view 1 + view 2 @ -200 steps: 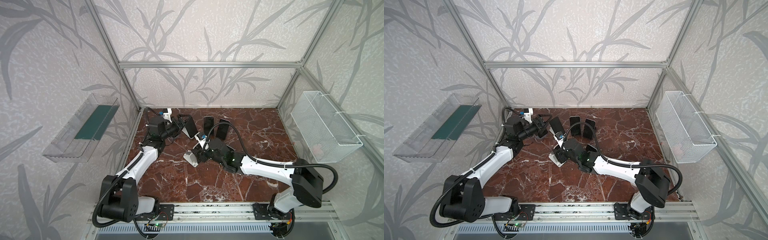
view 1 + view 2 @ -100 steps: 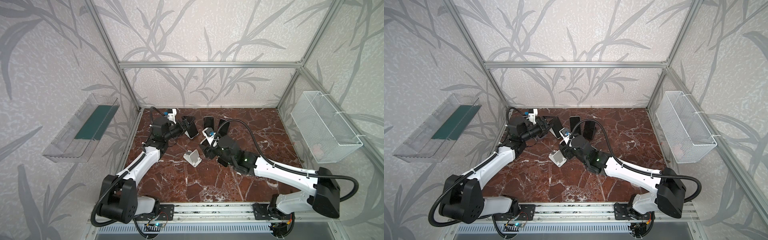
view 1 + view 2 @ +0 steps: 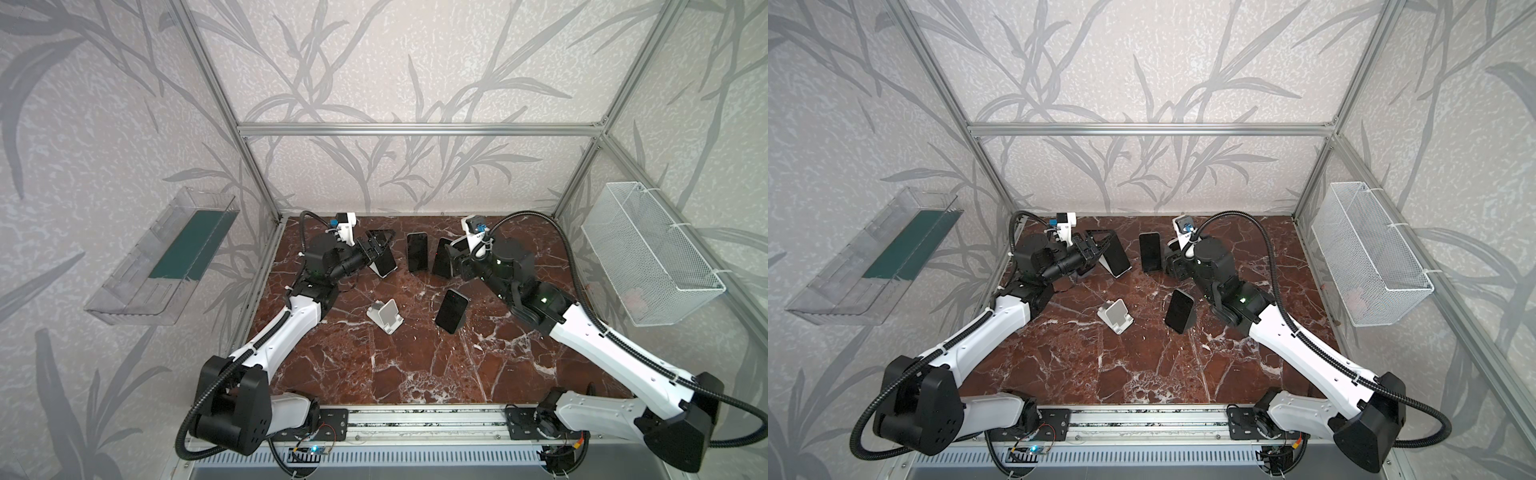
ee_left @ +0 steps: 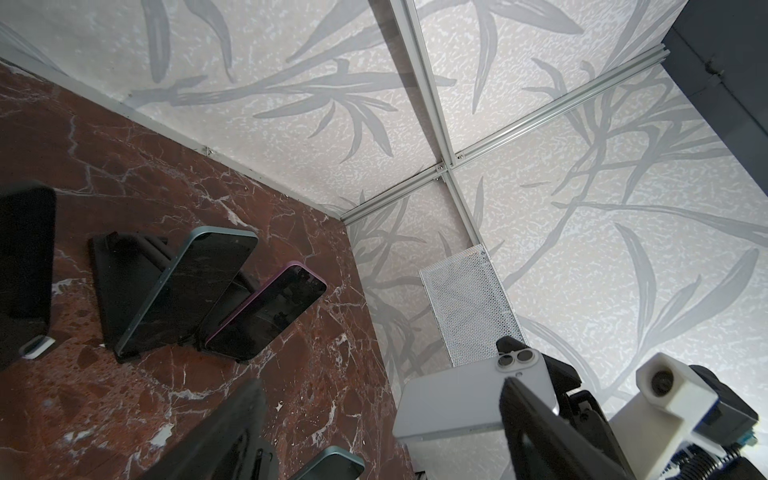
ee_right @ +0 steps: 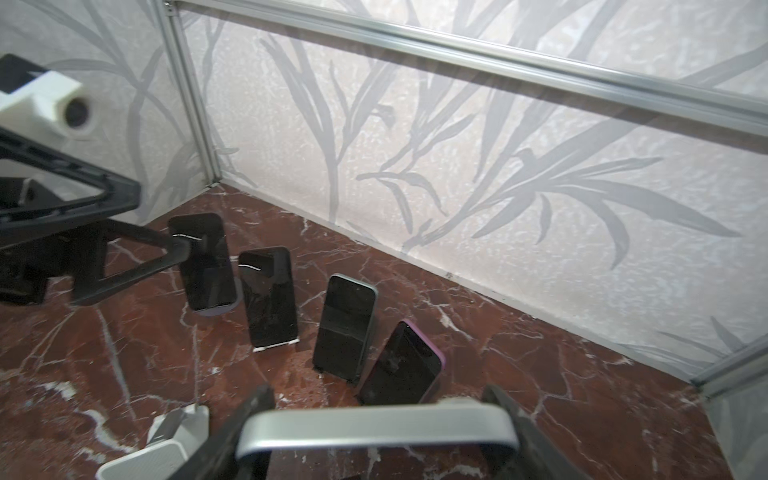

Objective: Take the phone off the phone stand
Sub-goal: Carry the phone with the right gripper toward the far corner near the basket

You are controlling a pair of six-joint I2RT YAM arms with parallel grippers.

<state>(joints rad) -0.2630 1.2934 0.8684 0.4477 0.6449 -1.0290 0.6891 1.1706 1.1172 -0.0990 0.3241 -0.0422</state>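
My right gripper [image 5: 376, 399] is shut on the phone [image 5: 374, 428], whose silver edge spans the gap between both fingers. The left wrist view shows this phone [image 4: 457, 399] held up in the air with its pale back and twin lenses showing. The white phone stand [image 3: 384, 318] sits empty mid-table, also seen in the right wrist view [image 5: 162, 440]. At the back left my left gripper [image 3: 376, 243] stands open. Its fingers are in the air, well above a dark phone [image 5: 199, 257] propped there.
Three more propped phones [image 5: 270, 299] [image 5: 345, 328] [image 5: 399, 365] stand in a row along the back. Right of the empty stand is another dark phone [image 3: 452, 311]. A wire basket [image 3: 648, 257] hangs on the right wall and a clear tray [image 3: 166, 257] on the left wall.
My right gripper was at the white stand a second ago. It has since risen and swung to the back right with the phone, leaving the stand empty. The left gripper edged toward its phone.
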